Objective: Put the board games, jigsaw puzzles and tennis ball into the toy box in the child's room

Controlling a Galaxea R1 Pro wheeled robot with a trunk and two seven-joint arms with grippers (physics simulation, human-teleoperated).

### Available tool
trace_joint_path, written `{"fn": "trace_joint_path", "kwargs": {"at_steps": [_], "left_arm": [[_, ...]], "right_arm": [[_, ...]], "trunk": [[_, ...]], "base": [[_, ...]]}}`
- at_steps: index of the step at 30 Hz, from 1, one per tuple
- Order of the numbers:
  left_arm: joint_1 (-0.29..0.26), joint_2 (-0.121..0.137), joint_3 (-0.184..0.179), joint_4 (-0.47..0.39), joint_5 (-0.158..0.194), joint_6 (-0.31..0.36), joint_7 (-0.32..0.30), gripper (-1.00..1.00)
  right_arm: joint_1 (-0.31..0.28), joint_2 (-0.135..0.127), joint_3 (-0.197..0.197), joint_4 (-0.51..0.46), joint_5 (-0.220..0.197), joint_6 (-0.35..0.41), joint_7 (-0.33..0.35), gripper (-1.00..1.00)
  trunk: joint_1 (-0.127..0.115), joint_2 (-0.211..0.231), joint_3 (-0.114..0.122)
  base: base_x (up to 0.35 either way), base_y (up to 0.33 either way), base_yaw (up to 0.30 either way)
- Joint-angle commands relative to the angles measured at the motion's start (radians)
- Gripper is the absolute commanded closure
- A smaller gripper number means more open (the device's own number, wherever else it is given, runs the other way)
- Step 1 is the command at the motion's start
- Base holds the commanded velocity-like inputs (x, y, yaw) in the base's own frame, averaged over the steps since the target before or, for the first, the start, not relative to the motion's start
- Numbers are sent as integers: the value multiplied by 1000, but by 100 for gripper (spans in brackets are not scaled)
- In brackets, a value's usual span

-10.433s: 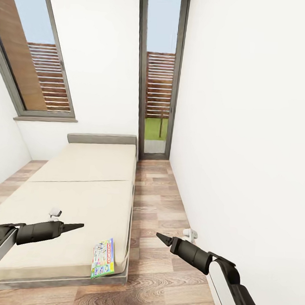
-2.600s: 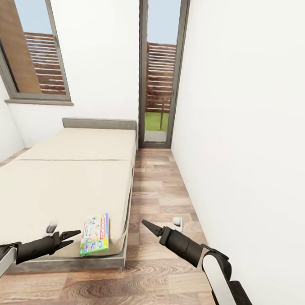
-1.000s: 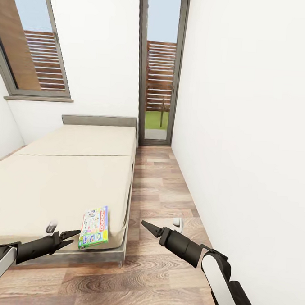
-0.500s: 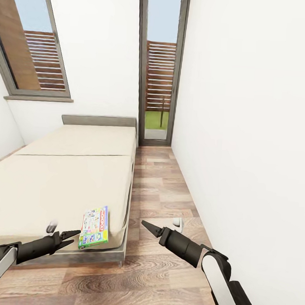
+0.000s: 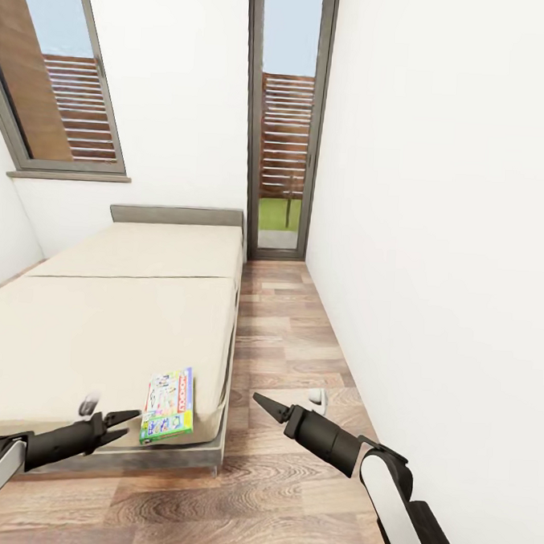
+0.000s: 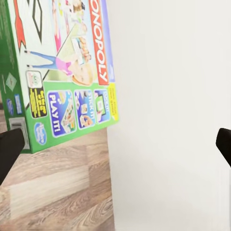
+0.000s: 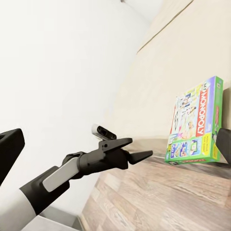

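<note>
We've got our left pincer (image 5: 126, 423) spread wide with the board game (image 5: 170, 394) just past its tips.

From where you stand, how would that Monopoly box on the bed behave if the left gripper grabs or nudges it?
The Monopoly box looks like a flat, stiff carton, so it probably won't flex. It lies at the bed corner, so a nudge may slide it off. The open left gripper probably needs an edge pinch.
</note>
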Motion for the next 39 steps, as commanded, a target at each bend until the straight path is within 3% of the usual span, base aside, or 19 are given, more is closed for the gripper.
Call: {"fn": "trace_joint_path", "kwargs": {"at_steps": [1,21,39], "left_arm": [[0,2,0,0,4,13,-1,-100],[0,19,3,0,4,43,2,-100],[0,18,1,1,3,42,16,-100]], "right_arm": [[-1,1,-1,0,-4,6,0,-100],[-1,0,-3,0,-4,6,0,-100],[-1,0,-4,0,-5,6,0,-100]], "trunk": [[0,0,-1],[0,0,-1],[69,-126,-57]], "base": [[0,0,0],[0,0,0],[0,0,0]]}}
